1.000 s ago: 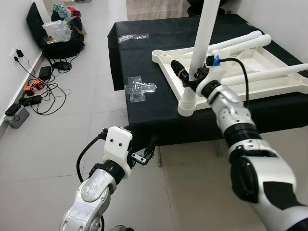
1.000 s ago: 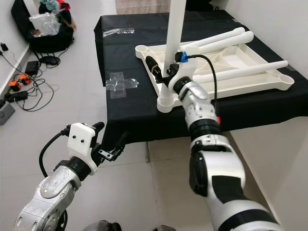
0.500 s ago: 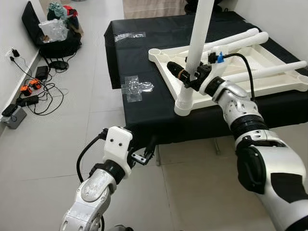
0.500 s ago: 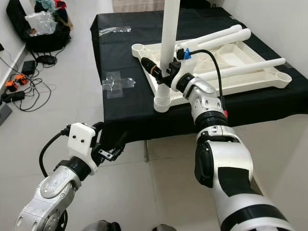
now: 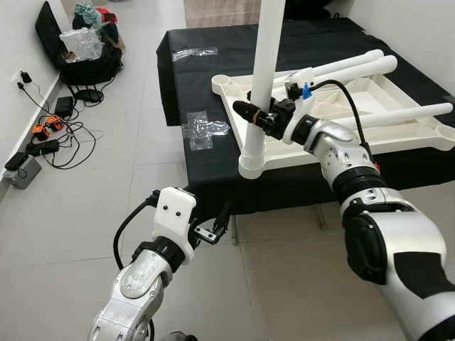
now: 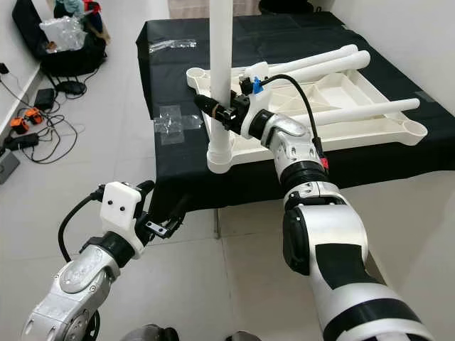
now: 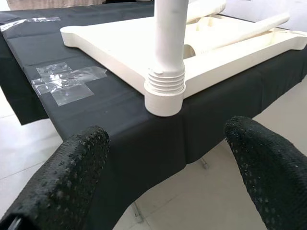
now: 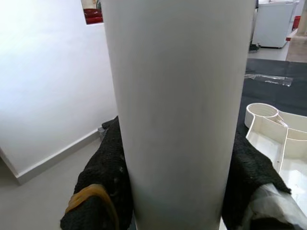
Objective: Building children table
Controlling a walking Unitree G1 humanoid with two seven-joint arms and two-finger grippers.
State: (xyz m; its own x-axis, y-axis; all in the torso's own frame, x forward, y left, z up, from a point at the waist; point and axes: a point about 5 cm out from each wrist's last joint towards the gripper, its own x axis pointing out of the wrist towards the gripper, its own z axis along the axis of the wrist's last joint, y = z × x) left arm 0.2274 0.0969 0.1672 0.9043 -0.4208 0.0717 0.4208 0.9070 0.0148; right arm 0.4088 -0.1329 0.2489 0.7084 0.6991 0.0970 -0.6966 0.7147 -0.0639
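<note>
Clearly no brand, label or writing can be read on the white table top (image 5: pixel 370 106), which lies upside down on the black-covered table (image 5: pixel 213 85). Right tool (image 5: pixel 261 118) is clamped on the upright leg (image 5: pixel 264 64) seated in the top's near corner socket (image 7: pixel 164 98); left tool (image 5: pixel 213 229) hangs open below the table's edge, holding nothing.

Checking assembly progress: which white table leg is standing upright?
The leg held by the right gripper, standing in the tabletop's near corner socket; the others lie flat.
</note>
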